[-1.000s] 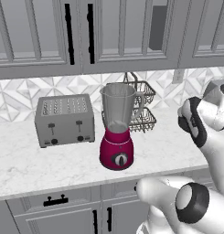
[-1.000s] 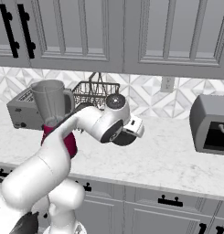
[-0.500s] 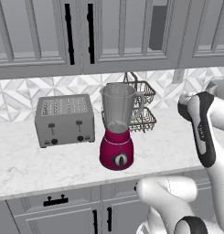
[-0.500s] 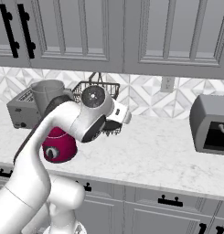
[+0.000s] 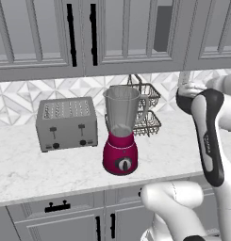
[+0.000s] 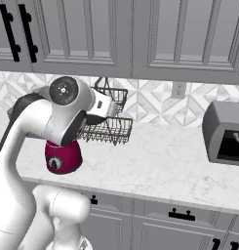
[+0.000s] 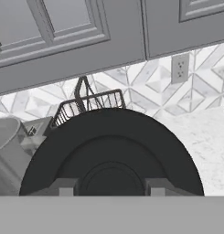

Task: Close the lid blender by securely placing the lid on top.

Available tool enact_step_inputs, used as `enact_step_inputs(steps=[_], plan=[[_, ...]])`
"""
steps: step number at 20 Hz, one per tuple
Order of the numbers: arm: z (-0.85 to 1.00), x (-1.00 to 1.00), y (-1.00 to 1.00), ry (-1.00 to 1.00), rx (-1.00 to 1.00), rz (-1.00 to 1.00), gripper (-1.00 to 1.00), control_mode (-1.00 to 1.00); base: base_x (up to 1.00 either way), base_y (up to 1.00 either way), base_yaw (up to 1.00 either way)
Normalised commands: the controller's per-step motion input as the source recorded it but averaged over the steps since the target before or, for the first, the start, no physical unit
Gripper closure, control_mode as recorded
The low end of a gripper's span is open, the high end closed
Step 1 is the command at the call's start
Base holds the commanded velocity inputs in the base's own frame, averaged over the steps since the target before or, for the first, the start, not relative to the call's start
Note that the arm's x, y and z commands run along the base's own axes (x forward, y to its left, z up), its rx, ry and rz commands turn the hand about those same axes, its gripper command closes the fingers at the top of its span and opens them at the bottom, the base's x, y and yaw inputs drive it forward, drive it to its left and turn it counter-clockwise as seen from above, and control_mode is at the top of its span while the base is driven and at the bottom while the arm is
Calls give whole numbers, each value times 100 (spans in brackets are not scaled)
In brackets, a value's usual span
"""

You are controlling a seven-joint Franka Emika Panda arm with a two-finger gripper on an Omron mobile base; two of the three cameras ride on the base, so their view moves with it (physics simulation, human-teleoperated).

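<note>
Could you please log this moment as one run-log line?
phase: carrying lid | gripper: shut on lid | blender: jar open, on counter

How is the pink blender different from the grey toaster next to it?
The blender has a rounded magenta base with one round dark dial; the toaster is a plain grey box with two levers and knobs on its front.
The blender stands tall, with a clear tapered jar open at the top; the toaster is low and wide, with slots on top.
The blender has a side handle; the toaster shows none.
Both stand upright on the marble counter.
</note>
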Motion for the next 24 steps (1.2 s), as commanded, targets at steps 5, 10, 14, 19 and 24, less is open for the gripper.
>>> enact_step_inputs(steps=[5, 10, 14, 19, 24], plan=[[65, -20, 44, 1, 1, 4, 100, -100, 0, 0, 0], [28, -13, 60, 0, 0, 1, 100, -100, 0, 0, 0], [5, 0, 55, 2, 1, 0, 100, -100, 0, 0, 0], [0, 0, 29, 13, 8, -5, 100, -100, 0, 0, 0], [0, 3, 27, 20, 11, -9, 100, -100, 0, 0, 0]])
